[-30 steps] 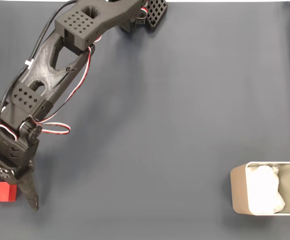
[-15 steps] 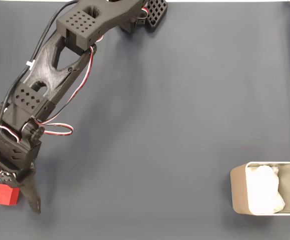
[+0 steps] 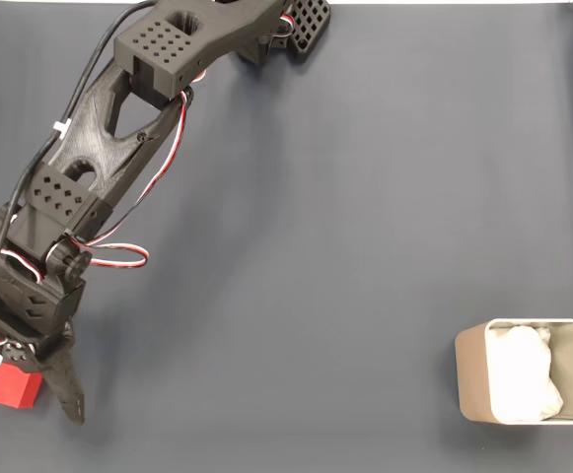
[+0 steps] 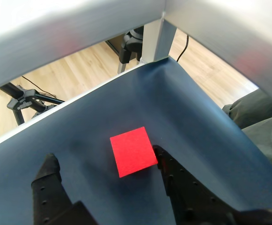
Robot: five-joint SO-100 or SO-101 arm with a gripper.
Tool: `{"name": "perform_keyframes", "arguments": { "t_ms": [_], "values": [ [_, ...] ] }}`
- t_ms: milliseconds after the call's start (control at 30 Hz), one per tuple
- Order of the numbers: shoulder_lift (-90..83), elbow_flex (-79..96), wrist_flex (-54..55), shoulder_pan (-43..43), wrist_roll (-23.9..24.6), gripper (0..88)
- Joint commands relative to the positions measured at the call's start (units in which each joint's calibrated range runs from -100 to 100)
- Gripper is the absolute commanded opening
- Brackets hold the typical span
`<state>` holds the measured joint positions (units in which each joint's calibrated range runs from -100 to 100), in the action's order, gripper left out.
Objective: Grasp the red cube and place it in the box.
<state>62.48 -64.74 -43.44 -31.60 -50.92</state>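
The red cube (image 3: 12,387) lies on the dark mat at the far lower left of the fixed view. My gripper (image 3: 27,408) is over it, one black finger (image 3: 65,390) lying along the cube's right side. In the wrist view the red cube (image 4: 132,151) sits between the spread fingers of my open gripper (image 4: 105,161), close against the right finger (image 4: 166,164) and well apart from the left finger (image 4: 49,169). The beige box (image 3: 470,371) with its white lining stands at the lower right of the fixed view, far from the arm.
The black arm (image 3: 99,148) stretches from its base at the top centre down the left side of the dark mat (image 3: 316,246). In the wrist view the mat's edge, a metal frame post (image 4: 157,40), a wooden floor and a tripod (image 4: 25,101) lie beyond the cube.
The arm has reached slightly further down the fixed view, and the finger still extends about as far past the cube. The cube sits slightly lower than before.
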Motion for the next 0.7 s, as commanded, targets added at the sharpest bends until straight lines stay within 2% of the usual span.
{"name": "perform_keyframes", "arguments": {
  "t_ms": [0, 667],
  "values": [
    [-5.98, -0.5, -0.42, 0.85, 0.1, 44.7],
    [-7.89, 1.78, -0.5, 1.84, -0.29, 41.6]
  ]
}}
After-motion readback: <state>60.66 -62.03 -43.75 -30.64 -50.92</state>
